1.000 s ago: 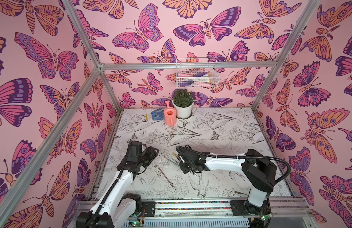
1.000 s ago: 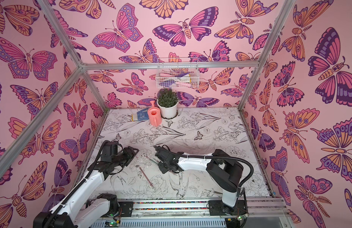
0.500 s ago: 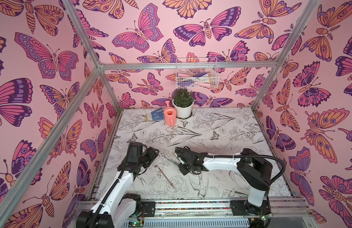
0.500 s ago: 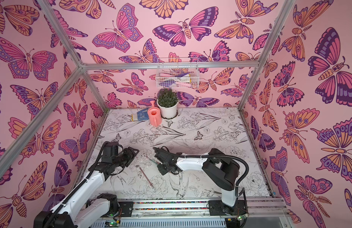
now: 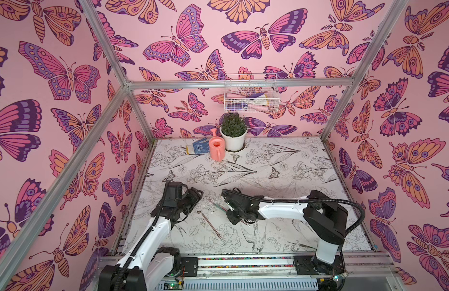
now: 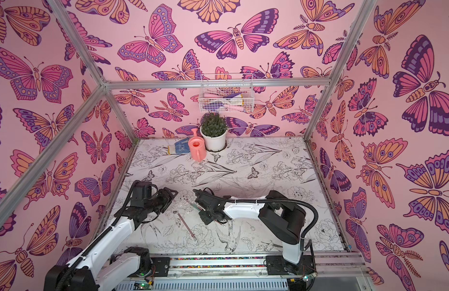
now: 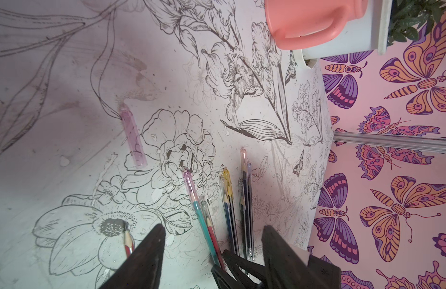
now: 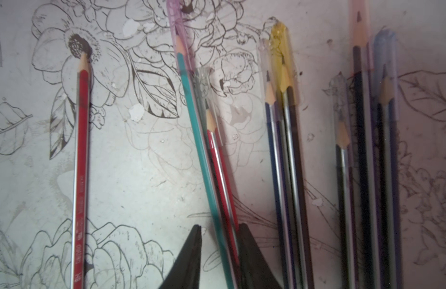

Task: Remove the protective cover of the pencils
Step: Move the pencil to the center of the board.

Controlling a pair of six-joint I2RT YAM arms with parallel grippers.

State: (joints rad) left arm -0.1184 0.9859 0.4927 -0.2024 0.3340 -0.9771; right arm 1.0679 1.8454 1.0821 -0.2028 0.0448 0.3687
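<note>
Where the pencils [image 8: 279, 155] lie: flat on the table [image 5: 281, 161] near its front edge. Seven form a loose fan, and one red pencil [image 8: 80, 162] lies apart beside them.
Shapes: thin straight sticks in glossy teal, red, blue and black lacquer, each with a sharpened bare-wood cone.
Caps [image 8: 279, 37]: slim see-through plastic sleeves with rounded ends over the fan's seven tips, tinted pink, yellow, blue or clear; the lone red pencil's tip is bare.
Loose cap [image 7: 133, 135]: a pink translucent tube lying by itself, apart from the fan.
Right gripper [image 8: 220, 225]: black tapered fingers [image 8: 189, 257], narrowly parted, straddle the teal pencil [image 8: 199, 140] and a capped red one; a sliver of table shows between one finger and the teal shaft.
Left gripper [image 7: 213, 227]: black wedge fingers [image 7: 146, 255] spread wide, gripping nothing, near the capped tips.
Table: matte white sheet printed with black line-drawn flowers and butterflies — scuffed and blotched.
Room: pink butterfly-print walls [image 5: 67, 75] on aluminium bars [image 5: 231, 83]. At the back stand a white pot [image 5: 233, 143] of green leaves, a pink plastic can [image 5: 216, 151] just beside it and a blue glove [image 5: 199, 149]; a white wire basket [image 5: 251, 100] hangs on the wall.
</note>
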